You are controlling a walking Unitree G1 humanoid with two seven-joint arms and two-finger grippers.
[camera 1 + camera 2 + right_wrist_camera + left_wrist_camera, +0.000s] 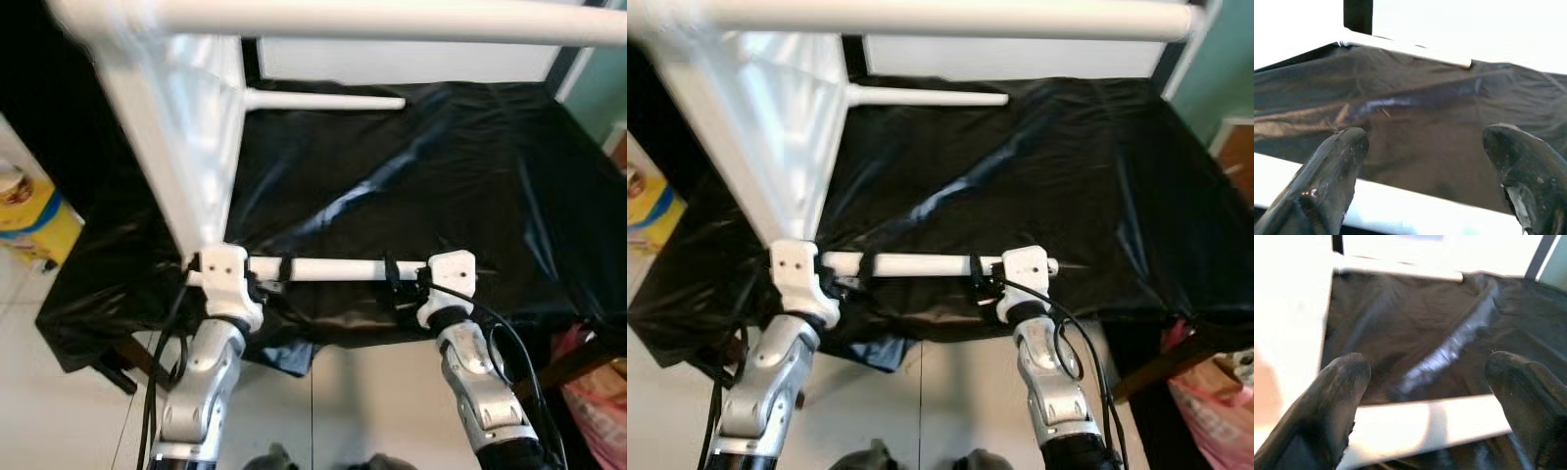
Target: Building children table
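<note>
Holding a white table leg (333,269) level between both claws, apparently mid-assembly: left gripper (284,268) and right gripper (390,271) each straddle the round leg, one near either end, over the near edge of a surface draped in black plastic sheeting (421,176). Looks like the leg-fitting step, with the white tabletop (181,147) tipped on edge just beyond and above the left gripper, one leg (323,100) already jutting from it well ahead of both claws, another leg (372,20) crossing high overhead. Calls next, most likely, for swinging the held leg's end toward the tabletop corner nearest the left claw and turning it in squarely, with care not to lose grip on the smooth round surface. From the head views, fingers appear wrapped around the leg, though how firmly cannot be told. From the wrist views, something else: left fingers (1327,401) and right fingers (1327,171) spread wide apart with the leg lying across between them, plus the sheeting's creases ahead. Off beside the left arm, a yellow container (29,220) on the floor.
</note>
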